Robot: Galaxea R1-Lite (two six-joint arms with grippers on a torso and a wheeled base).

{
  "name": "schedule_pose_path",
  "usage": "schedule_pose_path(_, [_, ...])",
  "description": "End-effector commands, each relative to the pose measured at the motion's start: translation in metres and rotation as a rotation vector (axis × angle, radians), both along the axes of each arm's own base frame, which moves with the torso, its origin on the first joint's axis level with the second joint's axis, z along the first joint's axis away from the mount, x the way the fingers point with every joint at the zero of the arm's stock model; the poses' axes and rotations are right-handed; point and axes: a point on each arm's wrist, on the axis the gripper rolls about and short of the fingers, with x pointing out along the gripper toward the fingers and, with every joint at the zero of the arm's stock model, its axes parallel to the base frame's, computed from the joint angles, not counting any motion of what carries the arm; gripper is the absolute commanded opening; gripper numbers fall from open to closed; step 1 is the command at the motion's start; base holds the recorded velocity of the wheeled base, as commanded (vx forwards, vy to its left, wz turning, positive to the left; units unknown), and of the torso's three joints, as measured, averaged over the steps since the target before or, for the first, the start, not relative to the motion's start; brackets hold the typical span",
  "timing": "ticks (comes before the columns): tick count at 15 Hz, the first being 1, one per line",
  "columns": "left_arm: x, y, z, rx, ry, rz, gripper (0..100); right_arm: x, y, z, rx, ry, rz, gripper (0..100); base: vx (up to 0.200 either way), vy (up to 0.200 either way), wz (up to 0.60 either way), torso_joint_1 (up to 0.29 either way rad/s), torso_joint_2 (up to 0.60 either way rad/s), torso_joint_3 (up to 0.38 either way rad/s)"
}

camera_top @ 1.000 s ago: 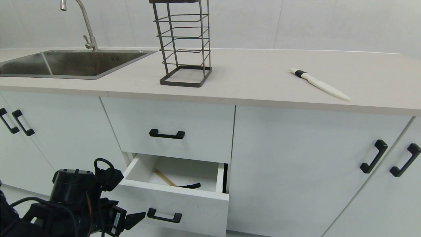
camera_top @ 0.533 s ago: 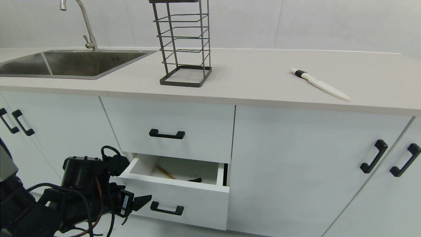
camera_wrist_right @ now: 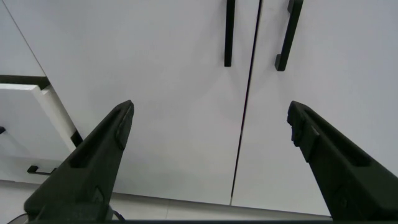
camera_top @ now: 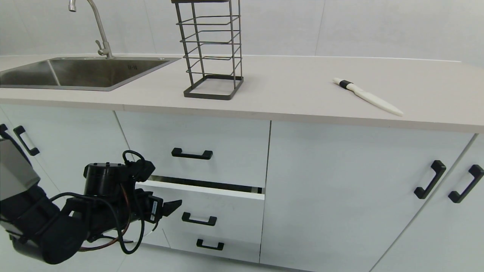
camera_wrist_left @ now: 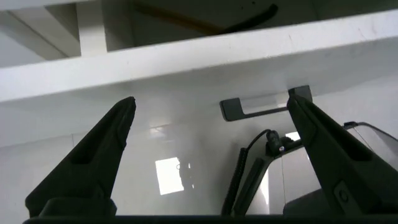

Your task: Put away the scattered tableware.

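**Drawer almost shut, knife left out**

Change: the white flat-fronted middle drawer (camera_top: pixel 227 211) stood half open a second ago. Now only a thin dark gap shows along its top edge. The left gripper (camera_wrist_left: pixel 212 102) has moved forward with it, fingers spread just left of the black bar handle (camera_wrist_left: pixel 264 106). Contact with the front is unclear, though it looks like a push. The white knife with a black band on its grip (camera_top: pixel 366 96) has not moved. It lies flat on the right of the counter, well apart from the drawer. Judgement: the task isn't finished, because the knife is not yet stowed and the drawer is closing.

Materials and shapes:
- Pale matte stone-look countertop (camera_top: pixel 302 75): smooth and flat.
- Brushed steel rectangular sink (camera_top: pixel 87 89): set into the counter on the left.
- Dark wire rack (camera_top: pixel 208 97): tall, with thin rigid rods and a square base.
- Knife: smooth and tapered, probably ceramic or plastic.
- Inside the drawer: a thin wooden stick (camera_wrist_left: pixel 180 22) and a dark curved utensil (camera_wrist_left: pixel 252 18).
- Right gripper (camera_wrist_right: pixel 208 112): black fingers apart and holding nothing, facing glossy white cabinet doors (camera_wrist_right: pixel 155 93).
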Motion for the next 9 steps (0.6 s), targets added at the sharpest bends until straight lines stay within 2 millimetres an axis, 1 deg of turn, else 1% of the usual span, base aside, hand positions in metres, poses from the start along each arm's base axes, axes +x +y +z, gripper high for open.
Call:
schedule_pose_path(1, [0.008,-0.003,-0.004,-0.001,0.004,-0.003,100,0.000,0.000,0.000,0.000,0.002,0.000,100,0.000,0.000,0.00,0.000,0.00,0.000])
schedule_pose_path(2, [0.010,-0.003,-0.005,-0.001,0.004,-0.003,100,0.000,0.000,0.000,0.000,0.002,0.000,100,0.000,0.000,0.00,0.000,0.00,0.000])
schedule_pose_path(5, [0.023,-0.005,-0.005,-0.003,-0.018,-0.002,100,0.000,0.000,0.000,0.000,0.002,0.000,100,0.000,0.000,0.00,0.000,0.00,0.000])
schedule_pose_path(6, [0.024,-0.005,-0.005,-0.004,-0.021,-0.002,100,0.000,0.000,0.000,0.000,0.002,0.000,100,0.000,0.000,0.00,0.000,0.00,0.000])
schedule_pose_path(8, [0.017,-0.005,-0.007,0.002,-0.004,-0.007,100,0.000,0.000,0.000,0.000,0.002,0.000,100,0.000,0.000,0.00,0.000,0.00,0.000])
schedule_pose_path(9, [-0.001,-0.001,-0.008,0.011,0.021,-0.011,100,0.000,0.000,0.000,0.000,0.002,0.000,100,0.000,0.000,0.00,0.000,0.00,0.000])
